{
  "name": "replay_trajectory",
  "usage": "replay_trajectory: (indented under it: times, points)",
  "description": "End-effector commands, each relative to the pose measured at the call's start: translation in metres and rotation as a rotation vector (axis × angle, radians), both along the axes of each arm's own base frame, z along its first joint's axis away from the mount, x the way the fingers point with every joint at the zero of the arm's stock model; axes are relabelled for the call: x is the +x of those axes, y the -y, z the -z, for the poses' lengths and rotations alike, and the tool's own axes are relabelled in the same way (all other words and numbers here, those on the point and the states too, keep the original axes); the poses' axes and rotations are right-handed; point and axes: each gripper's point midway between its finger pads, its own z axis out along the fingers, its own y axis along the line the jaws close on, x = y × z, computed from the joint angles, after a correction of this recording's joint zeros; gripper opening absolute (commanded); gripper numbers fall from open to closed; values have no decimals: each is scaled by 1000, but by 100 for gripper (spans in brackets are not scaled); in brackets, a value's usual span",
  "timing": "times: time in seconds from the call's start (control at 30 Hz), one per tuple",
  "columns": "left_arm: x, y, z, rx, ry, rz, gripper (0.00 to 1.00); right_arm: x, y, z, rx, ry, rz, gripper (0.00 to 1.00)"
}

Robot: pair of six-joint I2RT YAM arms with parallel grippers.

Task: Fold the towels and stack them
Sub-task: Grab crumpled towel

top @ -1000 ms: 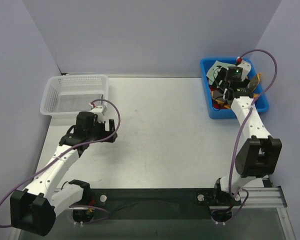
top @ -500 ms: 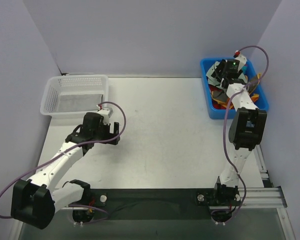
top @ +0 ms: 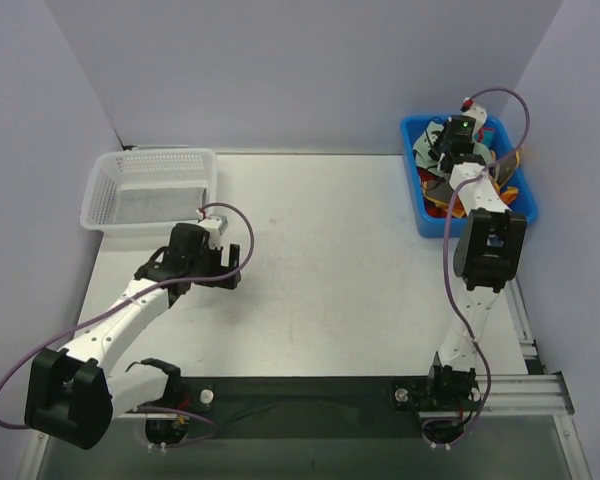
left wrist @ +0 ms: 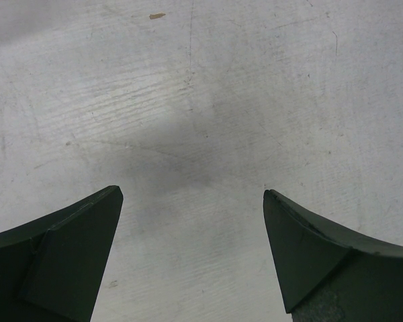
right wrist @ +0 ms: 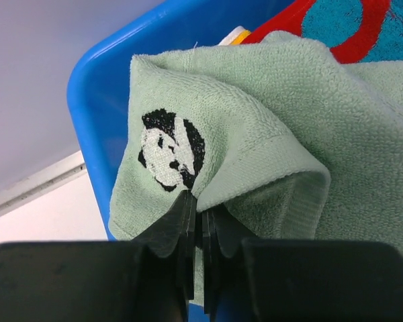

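In the blue bin (top: 442,228) at upper right, the right claw (right wrist: 200,218) is pinching a fold of the pale green panda towel (right wrist: 269,114) lying just ahead.

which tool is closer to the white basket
Left. The left tool is over the table just in front of the basket; the right tool is across the table in the blue bin.

Left hand (left wrist: 191,201) wide open, pointing down. Right hand (right wrist: 198,209) extended far forward, pinched shut.
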Motion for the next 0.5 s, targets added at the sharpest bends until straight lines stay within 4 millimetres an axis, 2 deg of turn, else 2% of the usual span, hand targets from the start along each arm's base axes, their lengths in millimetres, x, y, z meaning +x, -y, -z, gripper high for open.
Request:
replay_trajectory:
  times: [0.0,0.07,0.13,0.17,0.2,0.23,0.3,0.33,0.37,0.43,0.47]
  points:
    - [20,7,-33,-34,113,12,98,-1,-3,-97,-75,185,-30,0]
    - [18,7,-37,-39,126,11,97,-5,-13,-130,-125,241,-56,0]
    - [18,6,-42,-45,143,7,97,-16,-31,-185,-168,333,-84,0]
    - [17,5,-43,-47,147,3,97,-21,-37,-204,-211,358,-101,0]
    - [17,5,-44,-48,152,0,97,-30,-39,-233,-235,408,-101,0]
    - [16,4,-47,-50,164,-4,97,-35,-62,-251,-249,446,-133,0]
    - [15,2,-50,-51,175,-12,98,-51,-76,-299,-293,537,-155,0]
    - [14,2,-53,-56,184,-15,97,-56,-86,-315,-305,573,-174,0]
    - [13,1,-54,-57,190,-16,97,-66,-102,-343,-308,635,-198,0]
    - [12,-1,-57,-57,205,-26,97,-82,-120,-377,-314,712,-227,0]
    - [12,-2,-58,-59,210,-32,97,-94,-143,-399,-298,770,-278,0]
